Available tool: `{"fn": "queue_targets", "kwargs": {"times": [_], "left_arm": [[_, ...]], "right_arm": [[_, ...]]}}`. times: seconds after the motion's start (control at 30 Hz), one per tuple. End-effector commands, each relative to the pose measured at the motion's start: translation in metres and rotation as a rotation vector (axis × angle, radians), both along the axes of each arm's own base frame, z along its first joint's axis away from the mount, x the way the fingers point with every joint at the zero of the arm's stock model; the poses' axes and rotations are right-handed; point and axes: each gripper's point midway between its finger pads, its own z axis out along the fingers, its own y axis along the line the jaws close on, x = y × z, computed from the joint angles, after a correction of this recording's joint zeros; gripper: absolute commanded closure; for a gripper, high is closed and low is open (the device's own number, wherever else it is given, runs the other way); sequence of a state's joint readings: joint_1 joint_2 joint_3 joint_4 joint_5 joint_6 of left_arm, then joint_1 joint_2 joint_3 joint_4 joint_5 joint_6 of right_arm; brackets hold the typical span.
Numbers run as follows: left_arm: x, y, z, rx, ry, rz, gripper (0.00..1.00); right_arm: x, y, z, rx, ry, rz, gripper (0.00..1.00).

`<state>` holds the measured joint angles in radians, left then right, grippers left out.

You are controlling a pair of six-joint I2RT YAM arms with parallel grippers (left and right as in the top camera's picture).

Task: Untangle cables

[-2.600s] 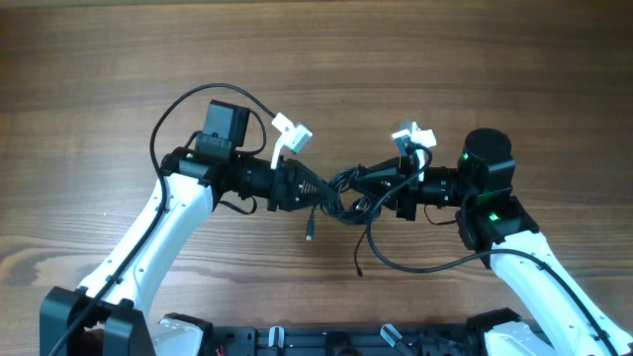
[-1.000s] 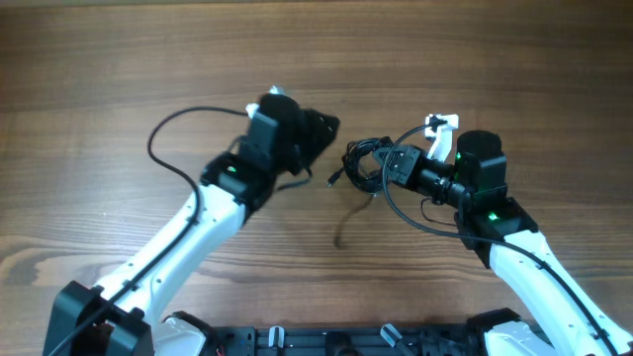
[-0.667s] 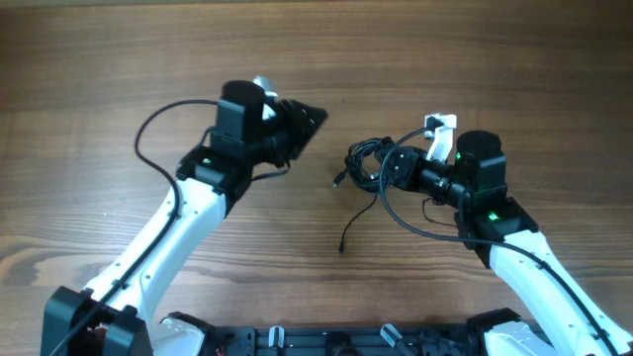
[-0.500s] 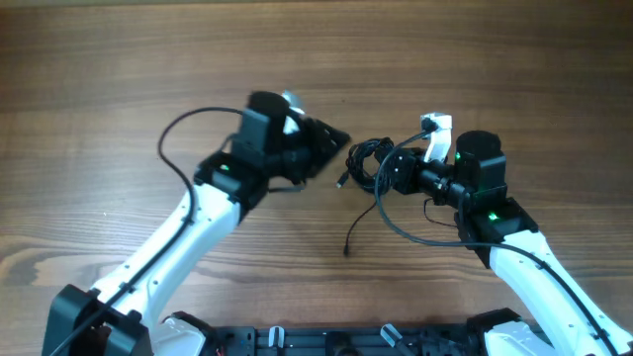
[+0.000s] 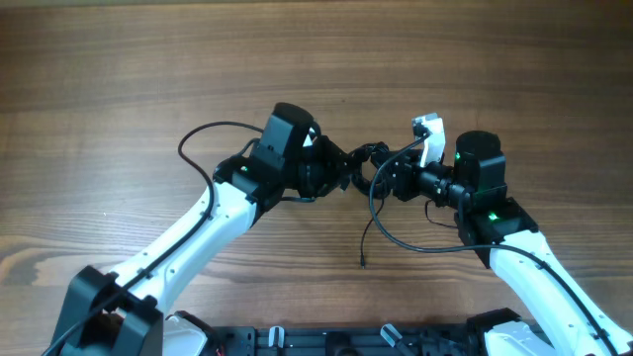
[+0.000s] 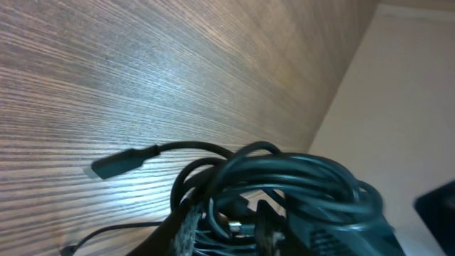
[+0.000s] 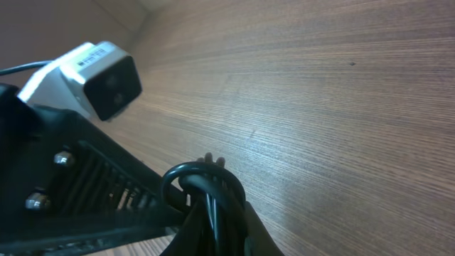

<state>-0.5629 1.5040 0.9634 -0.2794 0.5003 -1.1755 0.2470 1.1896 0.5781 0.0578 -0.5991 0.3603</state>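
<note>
Tail end (image 5: 363,259): one black strand trails loose from the knot toward the arm bases, hanging above the table (image 5: 495,59).
Right gripper (image 5: 388,180): clenched on the cable bundle (image 5: 367,158); I see strands pinched between its fingers.
Left gripper (image 5: 342,170): at the bundle's opposite side; fingertips (image 6: 186,229) flank several strands, and I cannot tell whether they bite.
Bundle: black coils, mid-table, between both grippers.
Plug (image 6: 114,165): free end in the air above the wood beyond.

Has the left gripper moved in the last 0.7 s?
Yes. Against the table, the left gripper has shifted right and toward the near edge, reaching the cables that the right gripper holds.
</note>
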Motion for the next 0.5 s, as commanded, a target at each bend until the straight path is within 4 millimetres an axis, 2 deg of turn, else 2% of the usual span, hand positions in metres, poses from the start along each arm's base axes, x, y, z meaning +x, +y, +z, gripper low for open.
{"fn": "queue_targets", "kwargs": {"times": [0.0,0.13,0.27,0.47], "left_arm": [[-0.007,-0.01,-0.015,0.028,0.037,-0.013,0.71],[-0.008,-0.012,-0.022,0.053,0.046,0.004,0.8],[-0.006,-0.012,-0.024,0.064,0.042,0.013,0.82],[-0.019,-0.022,-0.035,0.084,0.067,-0.025,0.82]], "right_arm": [[-0.003,0.005,0.005,0.009,-0.021,0.04,0.95],[-0.003,0.005,0.005,0.009,-0.02,0.04,0.95],[-0.004,0.005,0.004,0.01,-0.012,0.039,0.95],[0.0,0.004,0.006,0.028,-0.001,0.01,0.95]]}}
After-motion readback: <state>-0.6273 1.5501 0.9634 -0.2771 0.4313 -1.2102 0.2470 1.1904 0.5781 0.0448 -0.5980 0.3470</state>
